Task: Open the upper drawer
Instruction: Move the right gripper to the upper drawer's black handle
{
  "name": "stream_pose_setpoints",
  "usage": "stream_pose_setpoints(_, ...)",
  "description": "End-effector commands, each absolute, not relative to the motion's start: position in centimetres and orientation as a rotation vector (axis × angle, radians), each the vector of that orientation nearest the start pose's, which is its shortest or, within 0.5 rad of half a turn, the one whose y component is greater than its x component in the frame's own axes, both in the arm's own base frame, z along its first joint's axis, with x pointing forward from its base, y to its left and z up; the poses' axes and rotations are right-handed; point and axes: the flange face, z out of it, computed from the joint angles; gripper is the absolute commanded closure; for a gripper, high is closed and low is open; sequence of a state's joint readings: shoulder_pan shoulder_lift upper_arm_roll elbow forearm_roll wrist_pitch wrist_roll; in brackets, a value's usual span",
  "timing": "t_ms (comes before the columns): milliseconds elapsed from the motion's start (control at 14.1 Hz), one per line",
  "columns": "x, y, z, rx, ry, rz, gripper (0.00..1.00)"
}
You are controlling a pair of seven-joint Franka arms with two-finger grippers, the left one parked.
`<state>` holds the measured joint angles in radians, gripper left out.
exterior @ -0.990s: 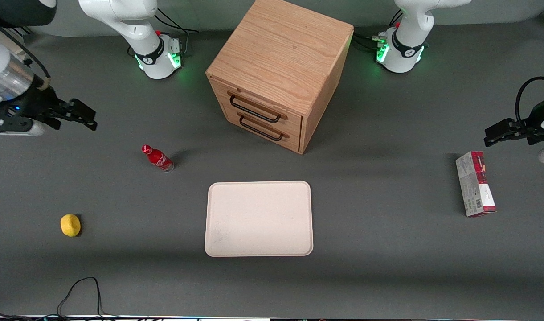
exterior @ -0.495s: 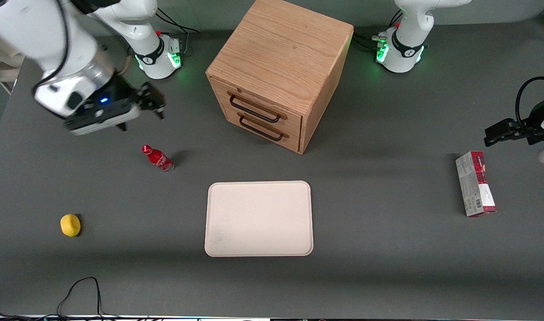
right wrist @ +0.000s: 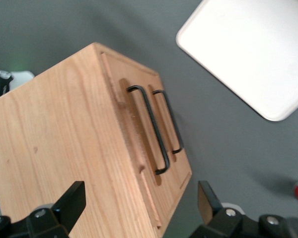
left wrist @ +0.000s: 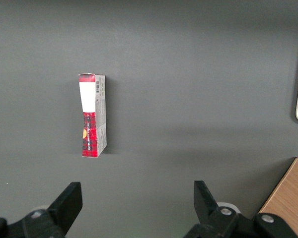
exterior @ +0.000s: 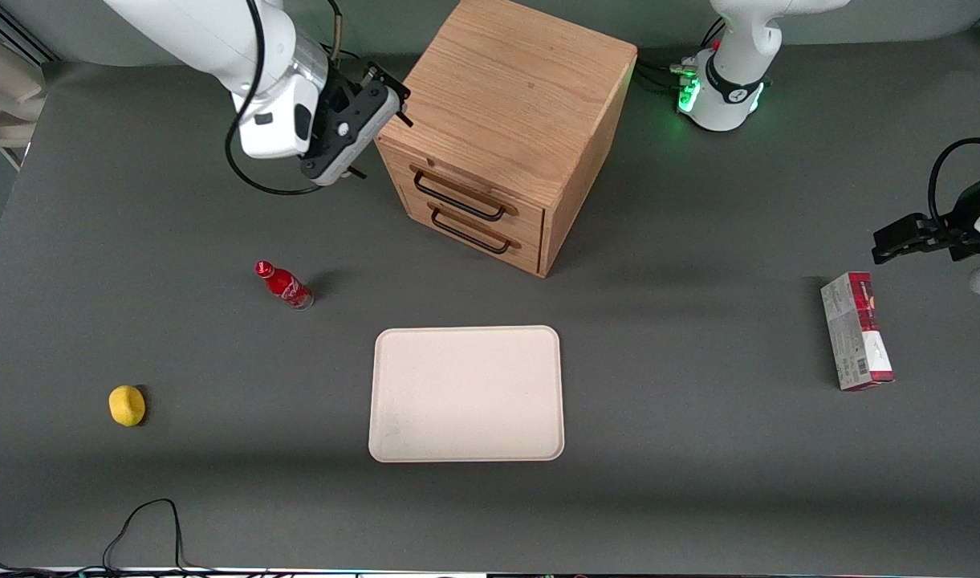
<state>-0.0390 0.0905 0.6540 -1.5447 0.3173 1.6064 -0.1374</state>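
The light oak cabinet (exterior: 510, 96) stands at the back middle of the table. Its upper drawer (exterior: 437, 178) is shut, with its long black bar handle (exterior: 456, 198) above the lower drawer's handle (exterior: 469, 233). My right gripper (exterior: 377, 132) is open and empty. It hovers beside the cabinet's top front corner, toward the working arm's end, apart from the handle. In the right wrist view the gripper (right wrist: 139, 198) looks over the cabinet's top edge. The upper drawer (right wrist: 139, 144) and its handle (right wrist: 150, 130) lie ahead of the open fingers.
A beige tray (exterior: 465, 393) lies nearer the front camera than the cabinet and also shows in the right wrist view (right wrist: 248, 49). A red bottle (exterior: 283, 284) and a yellow fruit (exterior: 127, 405) lie toward the working arm's end. A red-and-grey box (exterior: 856, 331) lies toward the parked arm's end.
My right gripper has swung from the table's working-arm end across to the cabinet's top front corner. The drawers and the other things have not moved.
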Motion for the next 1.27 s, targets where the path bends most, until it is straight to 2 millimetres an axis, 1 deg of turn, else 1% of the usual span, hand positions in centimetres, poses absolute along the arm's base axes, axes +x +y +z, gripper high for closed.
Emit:
stream_pose_setpoints(0, 46.3, 37.2, 57.2, -2.495, -1.094, 0.222, 0.00)
stream_pose_setpoints(141, 46.7, 37.5, 53.4, -2.460, -1.199, 0.199, 0.00)
stream_pose_setpoints(212, 46.8, 37.5, 51.9, -2.449, -1.222, 0.188, 0.00)
stream_pose_setpoints(354, 47.5, 37.4, 48.5, -2.392, -1.310, 0.215, 0.00)
stream_pose_setpoints(495, 48.5, 37.1, 46.1, -2.378, -1.341, 0.258, 0.00)
stream_pose_setpoints(636, 48.8, 37.2, 44.2, -2.361, -1.336, 0.301, 0.00)
stream_pose_setpoints(778, 48.7, 37.7, 42.9, -2.353, -1.355, 0.332, 0.00)
stream_pose_setpoints(848, 49.0, 37.7, 41.8, -2.356, -1.369, 0.350, 0.00)
stream_pose_setpoints(1131, 48.9, 38.6, 40.0, -2.347, -1.379, 0.360, 0.00)
stream_pose_setpoints(1202, 48.8, 39.0, 40.0, -2.345, -1.383, 0.346, 0.00)
